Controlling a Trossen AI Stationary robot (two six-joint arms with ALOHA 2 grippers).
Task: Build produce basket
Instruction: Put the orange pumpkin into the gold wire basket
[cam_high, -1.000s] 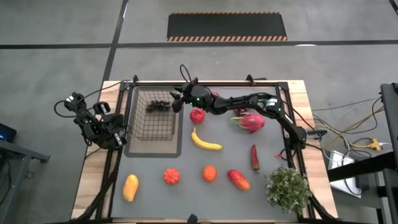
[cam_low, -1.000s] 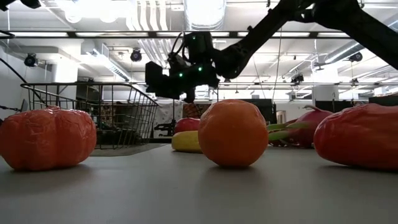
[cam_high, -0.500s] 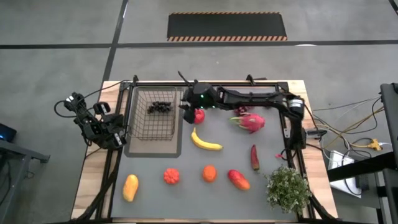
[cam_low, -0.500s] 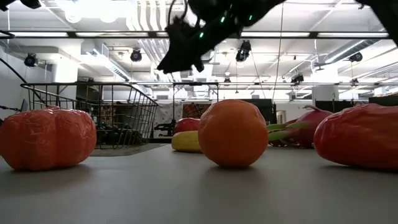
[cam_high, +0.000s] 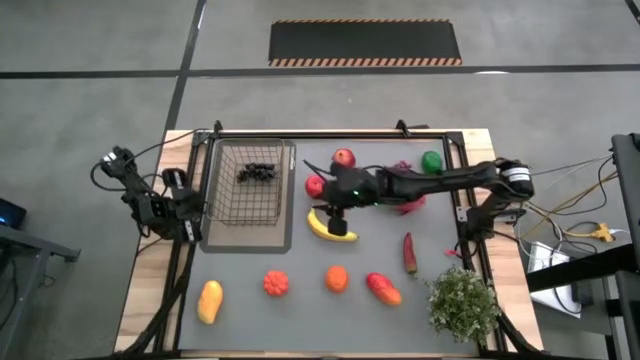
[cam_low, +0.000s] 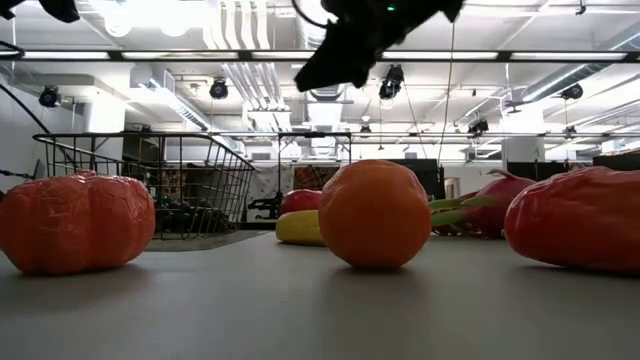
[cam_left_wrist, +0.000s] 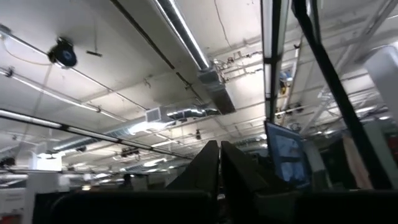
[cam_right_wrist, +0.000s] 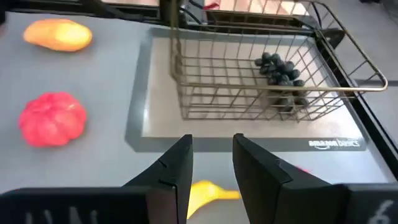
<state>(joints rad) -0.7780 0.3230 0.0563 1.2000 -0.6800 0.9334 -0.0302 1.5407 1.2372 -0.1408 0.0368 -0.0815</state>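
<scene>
Nearest to the front edge of the table, well apart from the basket (cam_high: 216, 186), a row of produce waits untouched: a yellow mango (cam_high: 210, 301), a red ribbed fruit (cam_high: 276, 284), an orange (cam_high: 337, 279) and a red mango (cam_high: 383, 289). The chilli (cam_high: 409, 253) lies a little behind them, farther to the basket's right. Next comes the banana (cam_high: 331, 226), just off the basket's front right corner. The right end effector (cam_right_wrist: 211, 140) hangs directly above it with its fingers parted by a moderate gap and nothing between them. A second ago this end effector was over the basket's right rim. It has since swung away to the right and forward, so I judge that the drop is finished and the banana is the next pick. The grapes (cam_right_wrist: 280, 68) are the only produce inside the basket, near its far wall. Two apples (cam_high: 316, 185) (cam_high: 344, 158) lie just beside its right side, and the dragon fruit (cam_high: 408, 202) and the lime (cam_high: 432, 161) farther right. The left end effector (cam_left_wrist: 219, 144) waits at the basket's left side, pointing upward, fingers pressed together and holding nothing. Most of the task remains.
</scene>
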